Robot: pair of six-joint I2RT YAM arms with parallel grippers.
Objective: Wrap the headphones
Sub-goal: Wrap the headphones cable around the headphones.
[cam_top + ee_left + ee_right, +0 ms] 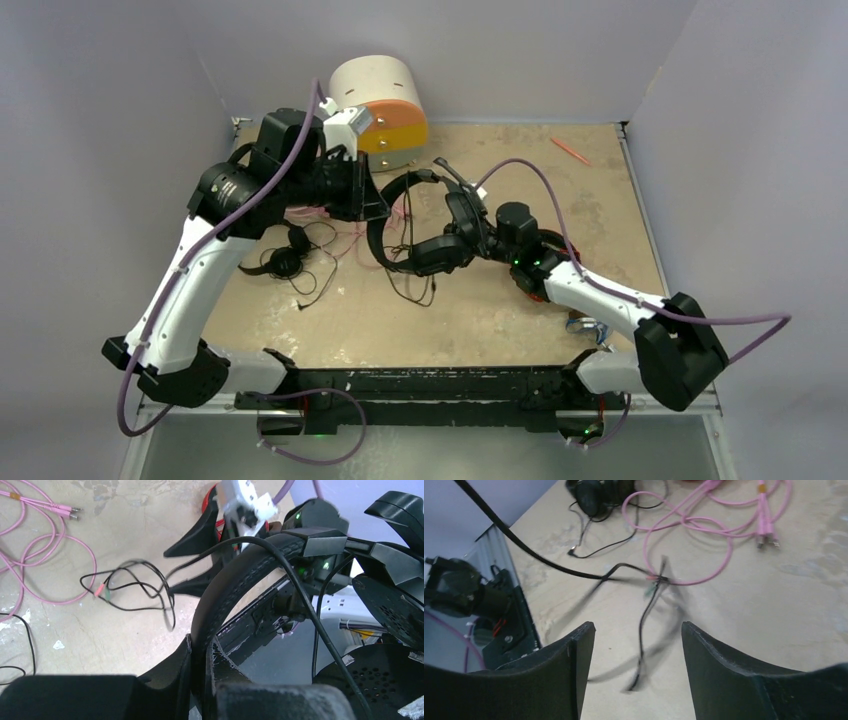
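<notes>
Black headphones [225, 592] hang above the middle of the table [500, 320], and your left gripper [202, 680] has them: its fingers are pinched tight on the headband, which arches up and away to the right towards the ear cups. Your right gripper [636, 630] sits just to the right of that headband with its fingers spread wide and nothing between them. The held set's thin black cable [549, 564] trails down in front of that gap to the tabletop, too blurred at its lower end to tell if it touches a finger. A pink cable [684, 525] lies looped on the table beyond, a second black pair [285, 258] rests to the left, and a red pair [530, 280] shows under your right arm.
</notes>
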